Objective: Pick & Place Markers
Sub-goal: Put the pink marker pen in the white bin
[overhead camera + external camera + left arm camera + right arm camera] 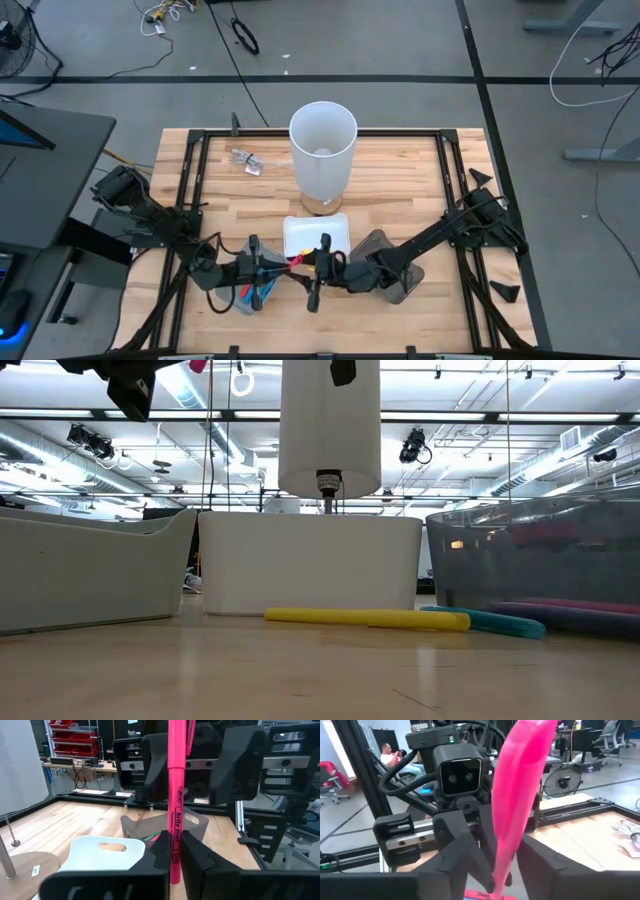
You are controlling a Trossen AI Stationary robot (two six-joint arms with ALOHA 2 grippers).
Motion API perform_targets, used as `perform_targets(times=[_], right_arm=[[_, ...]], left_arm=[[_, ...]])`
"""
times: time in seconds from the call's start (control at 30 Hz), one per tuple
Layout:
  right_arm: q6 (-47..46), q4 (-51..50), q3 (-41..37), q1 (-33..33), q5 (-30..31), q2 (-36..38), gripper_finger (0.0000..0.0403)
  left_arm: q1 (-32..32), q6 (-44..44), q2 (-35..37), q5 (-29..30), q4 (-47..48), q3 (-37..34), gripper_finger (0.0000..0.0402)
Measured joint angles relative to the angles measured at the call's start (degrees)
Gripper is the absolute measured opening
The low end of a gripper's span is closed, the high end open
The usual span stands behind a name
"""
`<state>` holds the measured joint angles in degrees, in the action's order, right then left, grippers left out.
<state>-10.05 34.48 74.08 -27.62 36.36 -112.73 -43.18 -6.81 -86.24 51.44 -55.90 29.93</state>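
A pink marker [176, 795] stands upright in the air above the table's near middle, with my left gripper [175, 854] shut on it. My right gripper [502, 867] faces the left one from the table's right. It is open, with one finger [156, 765] close beside the marker's upper part and the other [235, 767] farther off; I cannot tell whether either touches. From above, both grippers [275, 268] [322, 268] meet in front of the white tray [340, 228]. A yellow marker [365, 618] and a teal marker [495, 623] lie flat on the table. My left gripper pinches the pink marker near its lower end [174, 851] between its two fingers. The fingers come level from the table's left and lie across the marker. The marker stands upright, its long upper part rising above the fingers, lifted clear of the table.
A tall white cylinder [322, 150] stands behind the white tray. A grey tray [250, 297] with markers sits under the left arm, and another grey tray [400, 275] under the right arm. A crumpled clear wrapper [246, 161] lies at the far left.
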Motion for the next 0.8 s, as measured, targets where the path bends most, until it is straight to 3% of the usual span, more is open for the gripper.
perform_targets(times=[0.37,0.5,0.8], right_arm=[[0.03,-0.57,0.00,-0.35,0.43,0.00,0.0030],[0.03,-0.74,0.00,-0.35,0.17,0.02,0.0023],[-0.48,-6.46,0.03,-0.52,-2.46,1.04,0.0022]], left_arm=[[-0.07,0.00,-0.04,-0.25,0.07,0.02,0.0020],[-0.07,-1.03,-0.07,-0.37,0.43,0.02,0.0030],[-0.49,-3.74,-0.07,-1.97,4.60,0.04,0.0131]])
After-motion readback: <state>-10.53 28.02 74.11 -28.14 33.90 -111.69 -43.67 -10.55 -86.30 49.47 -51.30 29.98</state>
